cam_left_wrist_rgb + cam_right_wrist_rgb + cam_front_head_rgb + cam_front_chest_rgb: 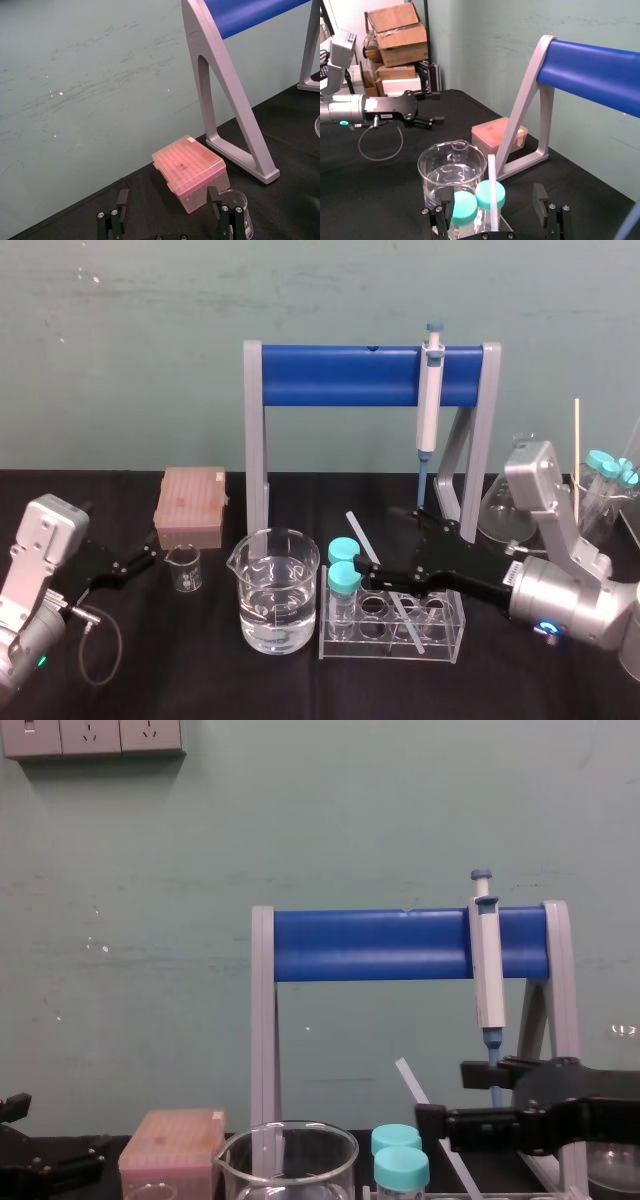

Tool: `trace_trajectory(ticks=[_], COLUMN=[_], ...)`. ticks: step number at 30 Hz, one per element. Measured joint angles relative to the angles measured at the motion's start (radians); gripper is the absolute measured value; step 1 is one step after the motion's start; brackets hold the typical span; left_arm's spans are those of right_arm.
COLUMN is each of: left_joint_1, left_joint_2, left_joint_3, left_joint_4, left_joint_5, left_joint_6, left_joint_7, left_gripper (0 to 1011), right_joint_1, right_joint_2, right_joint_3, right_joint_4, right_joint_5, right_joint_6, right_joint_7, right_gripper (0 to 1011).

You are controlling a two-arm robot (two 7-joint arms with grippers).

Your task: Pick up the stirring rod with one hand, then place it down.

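Observation:
The stirring rod [362, 533] is a thin translucent white stick leaning in the clear tube rack [445, 638], its top tilted toward the left. My right gripper [390, 537] reaches in from the right and is open, one finger on each side of the rod. In the right wrist view the rod [492, 187] rises between the two fingers [541, 202] with a gap on both sides. The chest view shows the rod [412, 1082] slanting past the right gripper [450, 1098]. My left gripper [140, 561] rests open at the far left, empty.
A beaker of water [278, 590] stands left of the rack, with two teal-capped tubes [343, 565] in the rack's left end. Behind are the grey-and-blue stand [340, 377] with a pipette [432, 390], a pink tip box [192, 505], a small beaker [183, 568] and a flask [500, 505].

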Motion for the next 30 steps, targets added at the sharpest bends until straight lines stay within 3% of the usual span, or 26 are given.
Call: trace_trajectory(ticks=[10, 30], left_joint_1=[0.0, 0.0], left_joint_2=[0.0, 0.0], left_joint_3=[0.0, 0.0], left_joint_4=[0.0, 0.0], left_joint_5=[0.0, 0.0], left_joint_6=[0.0, 0.0], left_joint_7=[0.0, 0.0], left_gripper=[1000, 1000], right_joint_1=[0.075, 0.097], right_joint_2=[-0.063, -0.09], right_joint_3=[-0.039, -0.055], right_joint_4=[0.089, 0.129], right_joint_5=[-0.023, -0.041], right_joint_6=[-0.001, 0.01], right_joint_7=[0.024, 0.022], right_gripper=[1000, 1002])
